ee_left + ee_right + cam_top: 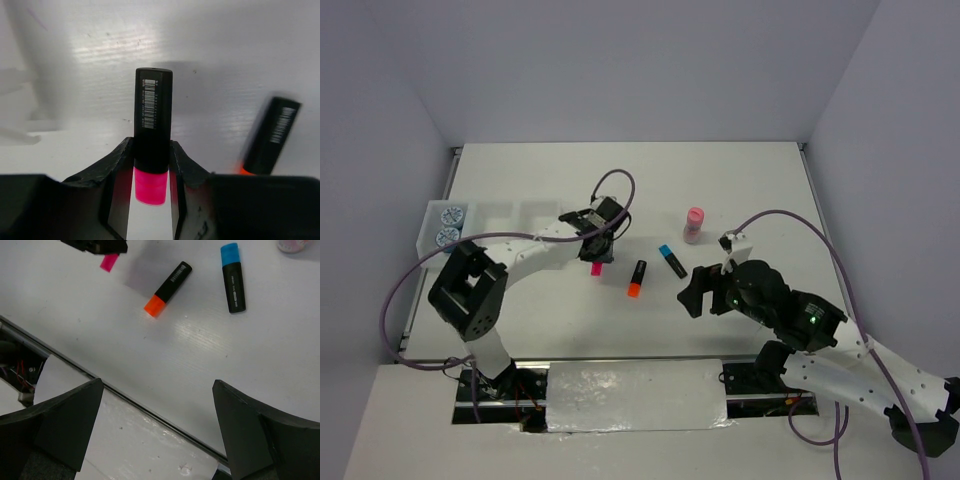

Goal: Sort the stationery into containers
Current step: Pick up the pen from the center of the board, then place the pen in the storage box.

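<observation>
Above the white bench (750, 190), near its centre, hangs the pink marker (152, 125), with the left fingers (116, 167) clamped on its sides by the cap. Best keep it level and carry it to a tray (505, 208) compartment. Right fingers (65, 425) stand apart.

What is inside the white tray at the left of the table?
Two tape rolls lie in the leftmost compartment of the tray. The other two compartments look bare where they show, but the left arm covers their near ends.
</observation>
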Controlling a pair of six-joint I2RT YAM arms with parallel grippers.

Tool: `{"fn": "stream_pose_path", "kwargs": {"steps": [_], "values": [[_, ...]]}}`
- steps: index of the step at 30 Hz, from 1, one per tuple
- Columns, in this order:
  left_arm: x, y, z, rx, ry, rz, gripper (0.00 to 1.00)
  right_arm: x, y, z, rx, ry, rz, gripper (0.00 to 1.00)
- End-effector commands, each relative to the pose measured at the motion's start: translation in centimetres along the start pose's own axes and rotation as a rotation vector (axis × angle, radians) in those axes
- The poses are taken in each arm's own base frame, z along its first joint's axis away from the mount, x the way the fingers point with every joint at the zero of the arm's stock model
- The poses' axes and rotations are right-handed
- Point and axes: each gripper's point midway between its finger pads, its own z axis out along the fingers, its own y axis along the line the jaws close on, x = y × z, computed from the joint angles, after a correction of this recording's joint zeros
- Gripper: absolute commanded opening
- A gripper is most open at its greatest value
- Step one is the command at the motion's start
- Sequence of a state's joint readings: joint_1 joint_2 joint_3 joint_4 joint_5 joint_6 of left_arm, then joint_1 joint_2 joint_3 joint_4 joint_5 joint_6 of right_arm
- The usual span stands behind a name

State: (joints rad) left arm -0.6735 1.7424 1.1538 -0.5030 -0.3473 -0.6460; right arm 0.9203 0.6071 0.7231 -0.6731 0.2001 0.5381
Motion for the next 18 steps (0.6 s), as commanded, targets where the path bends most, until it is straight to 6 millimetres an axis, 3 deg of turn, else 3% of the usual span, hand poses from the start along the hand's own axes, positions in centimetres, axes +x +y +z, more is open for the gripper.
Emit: {"fn": "stream_pose_path", "kwargs": {"steps": [1,2,4,5,8,9,11,12,14,18], "values": [[-6.9,1.6,-6.0,-0.011,-0.18,-0.027,0.0,-1.2,0.7,-0.1,-0.032,-0.049,-0.005,0.98],[-7.2,2.5,-6.6,-0.037,-0.17,-0.023,0.0,-1.2,0.7,-0.1,-0.033,-0.05,-0.006,0.98],[-9.7,5.2,-8.0,-0.093,-0.206,-0.065,0.0,-1.4,0.8,-0.2,-0.039,-0.057,-0.01,0.98],[-9.8,6.7,-8.4,-0.141,-0.191,-0.07,0.0,-1.5,0.8,-0.2,-0.043,-0.06,-0.013,0.98],[-12.8,12.4,-9.0,-0.289,-0.211,-0.127,0.0,-1.9,1.1,-0.4,-0.055,-0.076,-0.026,0.98],[-12.2,15.8,-8.3,-0.38,-0.139,-0.151,0.0,-2.0,1.1,-0.4,-0.058,-0.078,-0.034,0.98],[-13.1,18.7,-8.5,-0.44,-0.111,-0.188,0.0,-2.3,1.3,-0.4,-0.064,-0.083,-0.042,0.98],[-12.6,20.8,-8.1,-0.482,-0.059,-0.207,0.0,-2.5,1.5,-0.4,-0.07,-0.086,-0.052,0.99],[-13.1,23.4,-8.5,-0.532,-0.053,-0.248,0.0,-2.8,1.8,-0.5,-0.081,-0.089,-0.068,0.99],[-12.9,26.5,-7.3,-0.551,0.001,-0.265,0.0,-3.2,2.2,-0.7,-0.096,-0.093,-0.096,0.99]]}}
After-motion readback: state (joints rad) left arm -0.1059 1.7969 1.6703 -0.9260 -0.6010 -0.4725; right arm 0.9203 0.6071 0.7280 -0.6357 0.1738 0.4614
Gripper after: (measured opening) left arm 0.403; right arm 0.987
